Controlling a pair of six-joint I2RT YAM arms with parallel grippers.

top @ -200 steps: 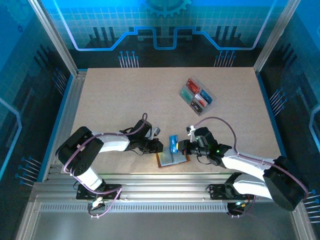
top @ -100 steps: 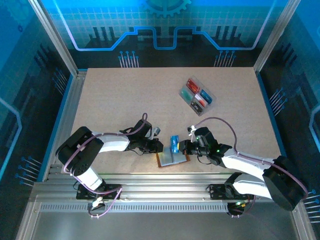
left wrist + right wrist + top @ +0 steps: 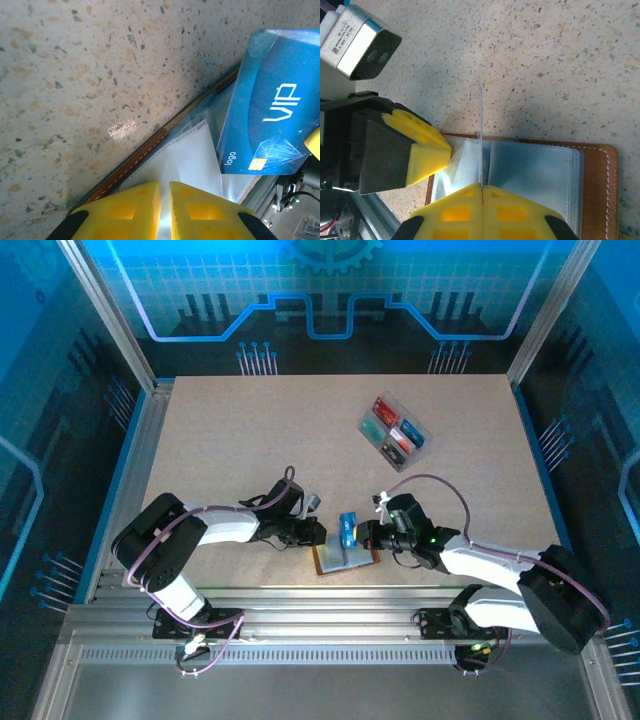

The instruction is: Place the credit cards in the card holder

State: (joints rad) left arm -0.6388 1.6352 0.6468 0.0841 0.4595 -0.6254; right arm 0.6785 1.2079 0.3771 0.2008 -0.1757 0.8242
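- Card holder (image 3: 345, 560) lies open on tabletop (image 3: 250, 440), close to near edge, between both arms.
- Left pincer (image 3: 160, 210) almost shut. Pinches clear pocket (image 3: 185, 155) of card holder.
- Right pincer (image 3: 482, 207) shut tight on blue card (image 3: 480, 130). Card stands up on thin edge.
- Card hangs just over pocket mouth, right beside left pincer.
- My guess: right arm must slide card down, edge first.
- More credit cards (image 3: 400, 445) wait in clear tray (image 3: 364, 424), far right.
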